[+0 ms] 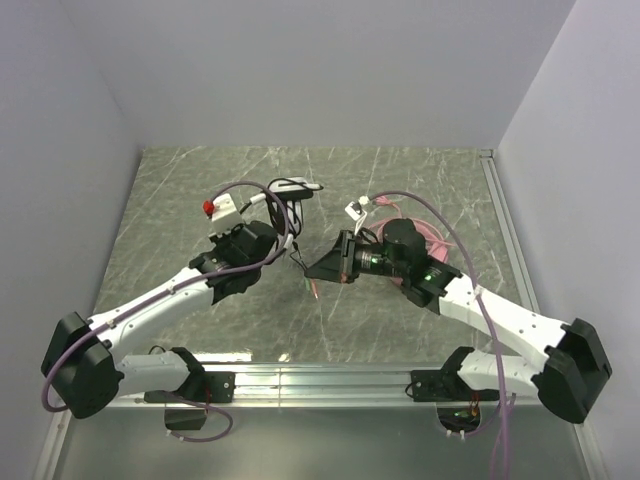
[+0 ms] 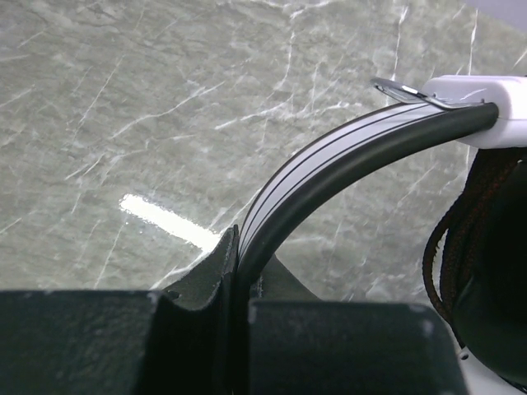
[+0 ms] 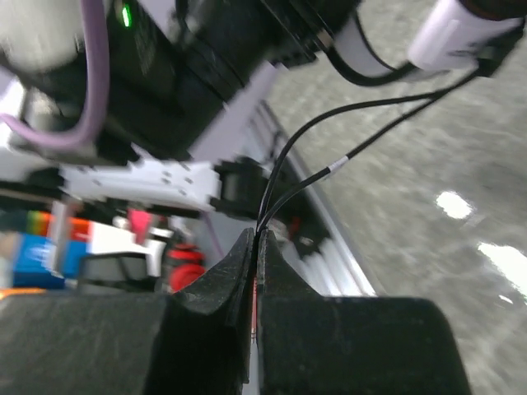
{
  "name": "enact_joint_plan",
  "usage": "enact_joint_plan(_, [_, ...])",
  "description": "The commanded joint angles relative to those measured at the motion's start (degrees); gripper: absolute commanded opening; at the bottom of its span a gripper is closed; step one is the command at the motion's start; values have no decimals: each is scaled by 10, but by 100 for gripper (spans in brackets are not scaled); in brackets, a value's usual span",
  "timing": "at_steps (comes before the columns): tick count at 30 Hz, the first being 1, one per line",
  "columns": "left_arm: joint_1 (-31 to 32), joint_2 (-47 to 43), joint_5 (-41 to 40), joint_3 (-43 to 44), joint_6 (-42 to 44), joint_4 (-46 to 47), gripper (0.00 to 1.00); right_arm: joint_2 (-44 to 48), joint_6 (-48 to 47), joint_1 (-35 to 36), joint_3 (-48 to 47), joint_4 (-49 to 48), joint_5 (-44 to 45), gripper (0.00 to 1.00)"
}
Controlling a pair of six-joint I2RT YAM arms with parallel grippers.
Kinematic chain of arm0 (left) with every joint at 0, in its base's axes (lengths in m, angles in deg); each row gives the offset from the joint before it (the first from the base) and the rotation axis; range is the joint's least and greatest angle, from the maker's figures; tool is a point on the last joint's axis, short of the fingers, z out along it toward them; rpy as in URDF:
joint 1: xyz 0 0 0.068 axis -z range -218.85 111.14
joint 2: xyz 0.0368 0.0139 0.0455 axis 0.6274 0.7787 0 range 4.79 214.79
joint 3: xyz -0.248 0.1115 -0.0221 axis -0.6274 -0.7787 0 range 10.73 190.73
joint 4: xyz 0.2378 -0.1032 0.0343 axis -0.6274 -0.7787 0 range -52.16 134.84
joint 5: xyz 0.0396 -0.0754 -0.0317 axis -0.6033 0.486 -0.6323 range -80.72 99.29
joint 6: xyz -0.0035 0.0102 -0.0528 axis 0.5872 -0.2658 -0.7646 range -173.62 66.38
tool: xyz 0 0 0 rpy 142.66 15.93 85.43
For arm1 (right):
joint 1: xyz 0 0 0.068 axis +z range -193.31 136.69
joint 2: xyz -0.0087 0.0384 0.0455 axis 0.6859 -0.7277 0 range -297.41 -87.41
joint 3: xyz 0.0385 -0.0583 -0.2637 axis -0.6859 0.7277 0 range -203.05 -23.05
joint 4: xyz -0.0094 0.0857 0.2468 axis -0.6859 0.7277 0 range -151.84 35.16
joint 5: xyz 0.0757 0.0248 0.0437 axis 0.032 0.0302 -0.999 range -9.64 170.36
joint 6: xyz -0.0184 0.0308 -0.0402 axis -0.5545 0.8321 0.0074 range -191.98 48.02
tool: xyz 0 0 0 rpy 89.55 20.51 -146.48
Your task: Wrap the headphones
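Note:
The black-and-white headphones [image 1: 292, 192] are lifted at the table's middle back. My left gripper [image 1: 283, 224] is shut on their curved headband [image 2: 329, 164]. In the left wrist view the jaws [image 2: 239, 257] pinch the band, and an ear cup [image 2: 486, 263] with dark cable coiled round it hangs at the right. My right gripper [image 1: 312, 268] is shut on the thin black cable [image 3: 321, 132]. It nips two strands at the fingertips [image 3: 256, 239], and they run up to the headset's white part [image 3: 461, 33]. A bundle of pink cable lies on the table behind the right arm, partly hidden by it.
Grey walls close the marble table [image 1: 180, 200] on the left, back and right. A metal rail [image 1: 320, 378] runs along the near edge between the arm bases. Loops of pink cable [image 1: 385, 205] lie behind the right wrist.

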Motion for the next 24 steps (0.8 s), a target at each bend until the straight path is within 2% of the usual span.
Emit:
enact_joint_plan(1, [8,4,-74,4,-65,75,0,-31,116,0,-30,-140,-36,0])
enact_joint_plan(3, [21,19,-78,10,-80,61,0,-51,131,0,-45,-162,-24,0])
enact_joint_plan(8, [45,35,-77,10,-111,41,0,-99,183,4,-54,-187,77,0])
enact_joint_plan(13, [49,28,-38,13,-131,29,0,-126,193,13,-80,-142,198,0])
enact_joint_plan(24, [52,-12,41,3,-107,53,0,-204,157,41,-143,-79,279,0])
